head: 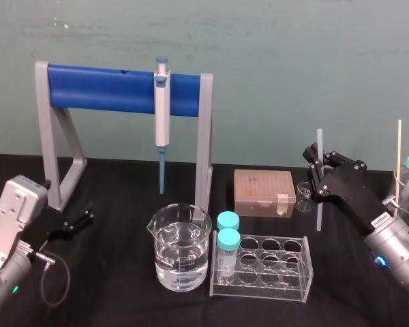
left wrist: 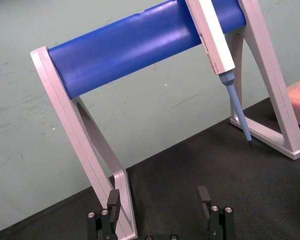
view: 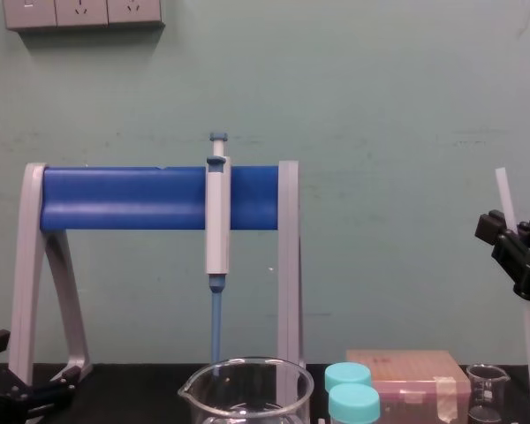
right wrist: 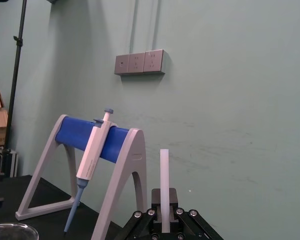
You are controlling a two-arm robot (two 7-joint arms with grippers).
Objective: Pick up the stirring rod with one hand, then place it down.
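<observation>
1. Tabletop (head: 123,197), covered in black, carries the whole lab set.
2. Pipette stand (head: 109,88), grey-legged with a blue crossbar, stands at the back left; a blue-tipped pipette (head: 162,109) hangs from the bar, tip down.
3. Large beaker (head: 180,248) holds clear liquid and sits in front of the stand's right leg.
4. Clear tube rack (head: 259,286) sits just right of that beaker, with two teal-capped vials (head: 228,240) at its left end.
5. Pinkish box (head: 264,192) lies behind the rack.
6. Right gripper (head: 320,172) hangs above the table to the right of the box, its black fingers clamped on the stirring rod (head: 320,204) in its upper part.
7. Left gripper (head: 87,213) rests low at the left by the stand's foot, fingers spread apart with nothing between them.
8. Rod stands nearly upright, its top above the fingers and its lower end down by the table; whether it touches the cloth cannot be told.
9. Small glass beaker (head: 304,195) sits between the box and the rod, just beside the rod.
</observation>
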